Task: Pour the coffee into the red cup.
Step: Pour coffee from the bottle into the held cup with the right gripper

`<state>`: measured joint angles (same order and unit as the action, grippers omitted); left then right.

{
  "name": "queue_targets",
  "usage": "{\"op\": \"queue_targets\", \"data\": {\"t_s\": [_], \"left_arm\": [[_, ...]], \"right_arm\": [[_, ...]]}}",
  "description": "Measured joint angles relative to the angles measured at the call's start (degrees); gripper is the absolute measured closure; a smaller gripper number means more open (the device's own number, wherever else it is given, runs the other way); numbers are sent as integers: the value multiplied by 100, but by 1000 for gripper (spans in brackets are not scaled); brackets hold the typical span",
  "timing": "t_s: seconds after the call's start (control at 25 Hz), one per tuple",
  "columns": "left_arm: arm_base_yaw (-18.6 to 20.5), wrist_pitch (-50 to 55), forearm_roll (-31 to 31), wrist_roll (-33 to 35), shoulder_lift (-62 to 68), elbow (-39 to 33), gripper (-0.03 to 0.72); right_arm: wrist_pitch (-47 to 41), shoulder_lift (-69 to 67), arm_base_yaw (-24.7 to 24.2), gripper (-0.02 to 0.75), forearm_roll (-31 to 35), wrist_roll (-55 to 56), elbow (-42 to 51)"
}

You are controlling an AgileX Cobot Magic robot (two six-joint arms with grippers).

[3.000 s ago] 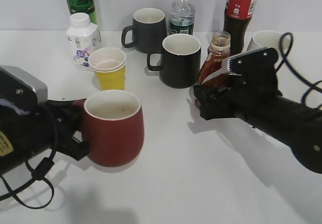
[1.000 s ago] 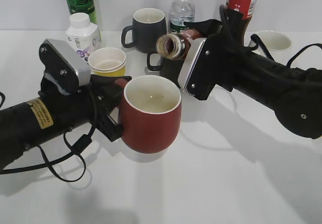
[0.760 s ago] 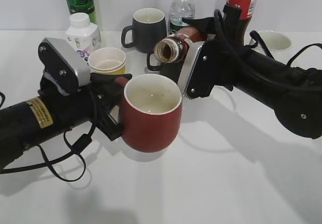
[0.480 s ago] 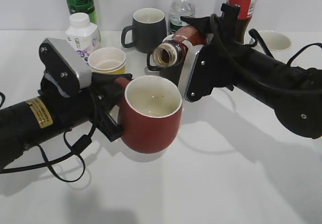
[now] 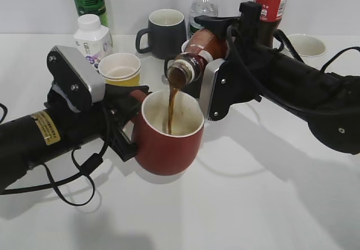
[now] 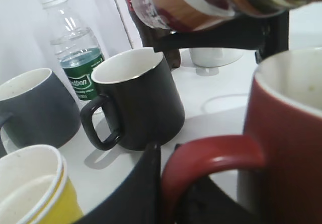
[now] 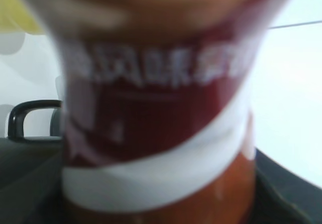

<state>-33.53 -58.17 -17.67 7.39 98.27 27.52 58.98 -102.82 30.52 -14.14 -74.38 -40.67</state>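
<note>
coffee (image 5: 194, 56) pouring, red cup (image 5: 169, 137), "stbon" water bottle (image 6: 75, 58)

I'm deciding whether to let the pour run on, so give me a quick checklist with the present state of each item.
1. Stream lands inside the red cup: ok.
2. Coffee bottle mouth above the cup opening: ok.
3. Left end effector holds the cup by its handle: ok.
4. Right end effector holds the bottle: ok.
5. Fill level below the rim: ok.
6. Spill on the table: none seen, ok.
</note>
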Motion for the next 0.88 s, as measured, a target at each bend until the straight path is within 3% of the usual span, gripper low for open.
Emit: {"op": "queue_targets", "data": {"t_s": [0.88], "left_arm": [[0, -736, 100, -21, 13, -297, 640]], "right_arm": [[-15, 7, -5, 235, -264, -304, 0]]}}
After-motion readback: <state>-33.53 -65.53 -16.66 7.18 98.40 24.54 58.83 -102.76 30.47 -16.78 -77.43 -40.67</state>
